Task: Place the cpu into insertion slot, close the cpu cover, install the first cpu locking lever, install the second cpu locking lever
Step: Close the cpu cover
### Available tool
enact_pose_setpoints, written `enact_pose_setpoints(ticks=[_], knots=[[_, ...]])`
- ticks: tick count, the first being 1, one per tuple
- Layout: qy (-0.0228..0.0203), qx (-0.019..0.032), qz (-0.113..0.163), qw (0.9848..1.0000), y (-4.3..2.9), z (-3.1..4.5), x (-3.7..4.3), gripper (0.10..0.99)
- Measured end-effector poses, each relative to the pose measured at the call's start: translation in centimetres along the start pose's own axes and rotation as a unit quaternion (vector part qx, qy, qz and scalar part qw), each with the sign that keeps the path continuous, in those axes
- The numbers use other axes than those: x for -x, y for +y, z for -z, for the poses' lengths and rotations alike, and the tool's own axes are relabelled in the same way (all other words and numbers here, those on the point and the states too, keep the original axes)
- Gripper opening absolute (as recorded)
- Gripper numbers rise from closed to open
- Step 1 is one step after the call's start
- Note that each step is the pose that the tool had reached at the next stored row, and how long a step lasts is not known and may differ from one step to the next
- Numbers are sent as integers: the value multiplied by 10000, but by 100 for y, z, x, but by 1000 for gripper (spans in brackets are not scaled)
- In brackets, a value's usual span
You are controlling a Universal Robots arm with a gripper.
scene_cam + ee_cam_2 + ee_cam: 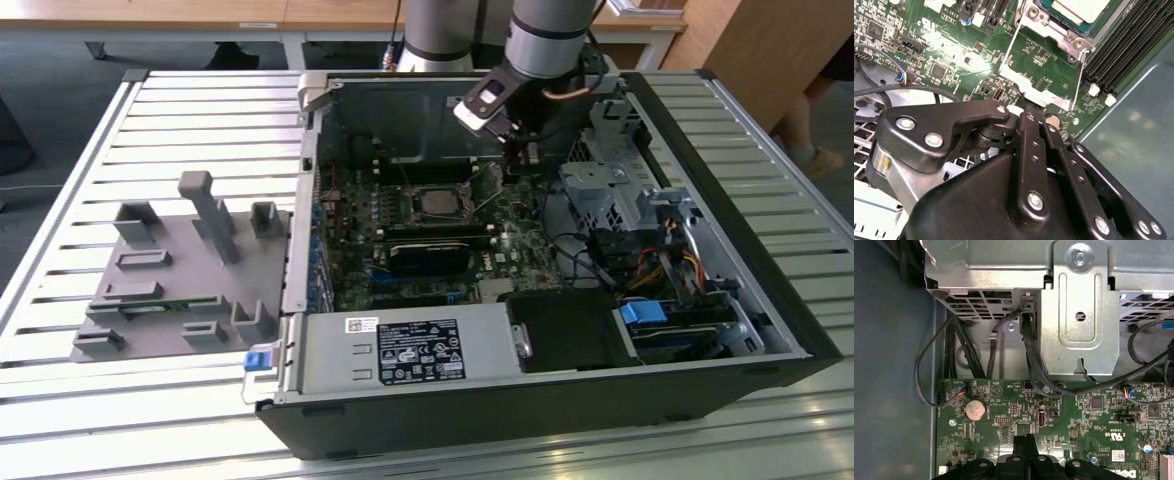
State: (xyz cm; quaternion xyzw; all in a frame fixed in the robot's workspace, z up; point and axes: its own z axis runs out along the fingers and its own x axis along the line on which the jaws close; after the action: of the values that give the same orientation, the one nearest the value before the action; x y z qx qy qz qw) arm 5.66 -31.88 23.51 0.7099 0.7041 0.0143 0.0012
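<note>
exterior view, from its left: a grey plastic fixture with upright pegs (187,270) rests on the slatted metal surface (120,410), well apart from the work. next comes the black computer case (534,425), laid on its side with the panel off, so the green circuit board (360,205) faces up and the arm can reach in from above. near the board's middle is the insertion slot (414,192), a small dark square socket with a silvery rim. the cpu (438,204), a small flat square chip with a dull silver face, already lies in it. near the slot, toward the exterior view's right, hangs the tool (525,155), black and two-fingered, pointing down at the board.

in the second wrist view the cpu cover (1029,87), a thin silvery frame plate with a square window, stands tilted up off the slot (so the chip is uncovered). the tool's tips are at its free edge. in the first wrist view the fingers (1020,450) are pressed together, a narrow point suited to a thin plate; whether they nip it i cannot tell. farthest right stands a silvery metal drive cage (601,195).
</note>
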Motion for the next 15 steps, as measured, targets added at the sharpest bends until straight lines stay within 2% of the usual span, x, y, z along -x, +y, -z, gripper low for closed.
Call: enact_pose_setpoints(ticks=[15], knots=[[0, 0, 0, 10000, -80, 1, 1, 114]])
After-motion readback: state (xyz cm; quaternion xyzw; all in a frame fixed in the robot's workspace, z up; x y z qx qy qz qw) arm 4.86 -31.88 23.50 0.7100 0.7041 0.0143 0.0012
